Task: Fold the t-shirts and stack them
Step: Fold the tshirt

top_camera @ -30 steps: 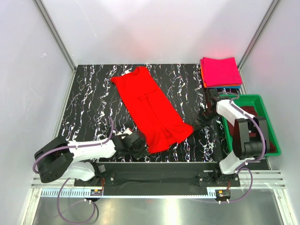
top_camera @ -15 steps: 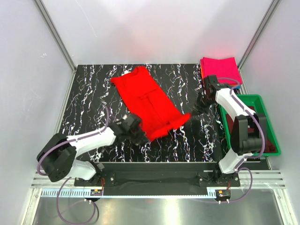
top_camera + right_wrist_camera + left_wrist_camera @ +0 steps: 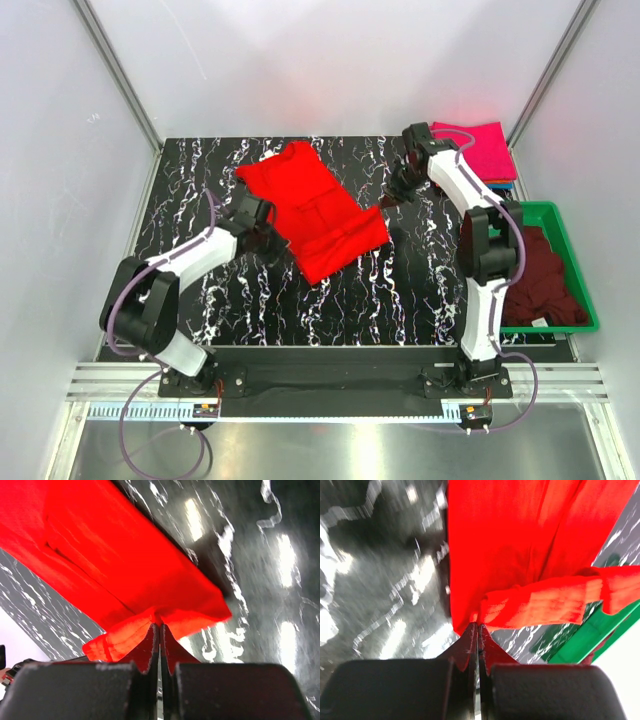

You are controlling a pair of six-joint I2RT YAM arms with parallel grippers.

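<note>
Red t-shirt point(image 3: 312, 205) lies mid-table point(image 3: 200, 180), its near hem pinched tight by left gripper point(image 3: 265, 228) and right gripper point(image 3: 388, 200). Magenta t-shirt point(image 3: 488, 150) sits folded at far right. Maroon t-shirt point(image 3: 545, 278) sits in green bin point(image 3: 548, 325). Hem has been carried farther back than 1 second ago.

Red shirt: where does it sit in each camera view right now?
Top: red shirt mid-table, slightly left.
Left wrist: red shirt fills upper right, pinched by left claw.
Right wrist: red shirt spans upper left, pinched by right claw.
Shared landmark: black marbled table.
</note>
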